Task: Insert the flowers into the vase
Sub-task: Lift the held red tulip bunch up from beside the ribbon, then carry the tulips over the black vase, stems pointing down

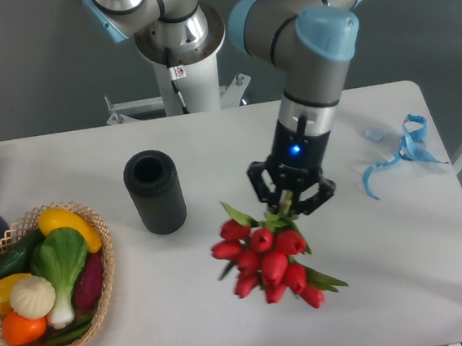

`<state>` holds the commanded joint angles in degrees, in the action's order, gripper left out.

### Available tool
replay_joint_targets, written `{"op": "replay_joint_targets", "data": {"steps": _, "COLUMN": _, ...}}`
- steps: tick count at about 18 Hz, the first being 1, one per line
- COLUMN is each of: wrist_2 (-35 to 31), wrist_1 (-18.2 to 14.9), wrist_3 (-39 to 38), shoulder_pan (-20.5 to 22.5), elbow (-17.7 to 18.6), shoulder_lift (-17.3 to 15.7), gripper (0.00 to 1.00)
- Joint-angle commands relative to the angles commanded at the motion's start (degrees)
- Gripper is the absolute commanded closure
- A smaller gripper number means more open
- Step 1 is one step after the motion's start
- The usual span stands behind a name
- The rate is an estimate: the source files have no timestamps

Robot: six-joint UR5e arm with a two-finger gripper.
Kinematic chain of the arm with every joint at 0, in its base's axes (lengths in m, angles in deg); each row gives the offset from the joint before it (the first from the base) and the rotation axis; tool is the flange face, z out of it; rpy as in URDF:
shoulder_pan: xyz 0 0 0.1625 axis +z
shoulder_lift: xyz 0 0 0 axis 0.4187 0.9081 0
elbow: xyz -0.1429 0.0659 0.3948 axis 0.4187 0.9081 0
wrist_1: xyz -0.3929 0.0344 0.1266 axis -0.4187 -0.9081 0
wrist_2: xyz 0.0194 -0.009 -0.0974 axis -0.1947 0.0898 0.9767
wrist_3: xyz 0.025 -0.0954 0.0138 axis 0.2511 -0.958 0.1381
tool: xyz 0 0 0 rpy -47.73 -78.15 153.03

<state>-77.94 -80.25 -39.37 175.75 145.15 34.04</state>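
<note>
Two fingers of the gripper (290, 207) clamp the flowers' (265, 260) stems.

vase (154, 191): left of the flowers (265, 260)
basket (103, 304): far left, near edge
ribbon (401, 154): far right

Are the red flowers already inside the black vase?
No, the gripper holds the flowers in the air to the right of the vase, whose mouth is empty.

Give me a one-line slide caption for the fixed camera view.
Gripper holds red tulips by the stems, right of the upright black vase.
</note>
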Motion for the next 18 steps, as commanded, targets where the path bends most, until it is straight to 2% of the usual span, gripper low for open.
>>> {"op": "replay_joint_targets", "data": {"steps": 5, "wrist_2": 10.48, "wrist_1": 0.26, "wrist_3": -0.62, "shoulder_pan": -0.17, "elbow": 0.35, "shoulder_lift": -3.25, "gripper": 1.0}}
{"op": "replay_joint_targets", "data": {"steps": 7, "wrist_2": 15.66, "wrist_1": 0.52, "wrist_3": -0.18, "shoulder_pan": -0.26, "elbow": 2.28, "shoulder_lift": -4.65, "gripper": 1.0}}
{"op": "replay_joint_targets", "data": {"steps": 9, "wrist_2": 19.28, "wrist_1": 1.66, "wrist_3": 0.0, "shoulder_pan": -0.35, "elbow": 5.87, "shoulder_lift": -7.63, "gripper": 1.0}}
{"op": "replay_joint_targets", "data": {"steps": 11, "wrist_2": 21.65, "wrist_1": 4.03, "wrist_3": 1.92, "shoulder_pan": -0.35, "elbow": 10.0, "shoulder_lift": -9.14, "gripper": 1.0}}
{"op": "replay_joint_targets", "data": {"steps": 15, "wrist_2": 23.16, "wrist_1": 4.48, "wrist_3": 4.91, "shoulder_pan": 0.09, "elbow": 16.51, "shoulder_lift": -13.26, "gripper": 1.0}}
{"op": "replay_joint_targets", "data": {"steps": 18, "wrist_2": 24.38, "wrist_1": 4.48, "wrist_3": 6.15, "shoulder_pan": 0.09, "elbow": 19.85, "shoulder_lift": -15.46, "gripper": 1.0}}
